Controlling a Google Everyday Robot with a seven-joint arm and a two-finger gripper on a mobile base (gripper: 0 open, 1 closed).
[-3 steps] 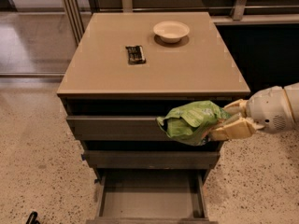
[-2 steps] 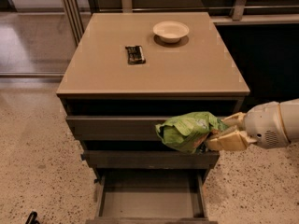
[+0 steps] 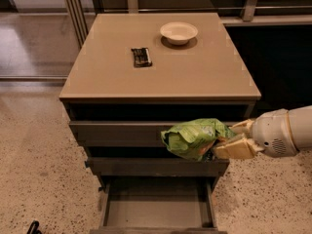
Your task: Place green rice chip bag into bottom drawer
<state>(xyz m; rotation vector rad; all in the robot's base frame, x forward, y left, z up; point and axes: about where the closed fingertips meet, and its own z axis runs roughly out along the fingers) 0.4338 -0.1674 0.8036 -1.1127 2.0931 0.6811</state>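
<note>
The green rice chip bag [image 3: 194, 138] is bright green and wrinkly. It hangs in the air in front of the two upper drawer fronts, right of centre. My gripper [image 3: 229, 139] comes in from the right on a white arm, and its cream fingers [image 3: 235, 148] are shut on the bag's right end. The bottom drawer [image 3: 157, 207] is pulled open below, a shallow tray with a plain grey inside. The bag is above the drawer's right half and well above its floor.
The cabinet top [image 3: 161, 67] carries a white bowl [image 3: 179, 32] at the back and a small black packet [image 3: 141, 56] left of centre. Speckled floor lies on both sides. A metal railing runs behind the cabinet.
My gripper has carried the bag downward and a little toward the left, from level with the upper drawer front to between the two upper fronts.
</note>
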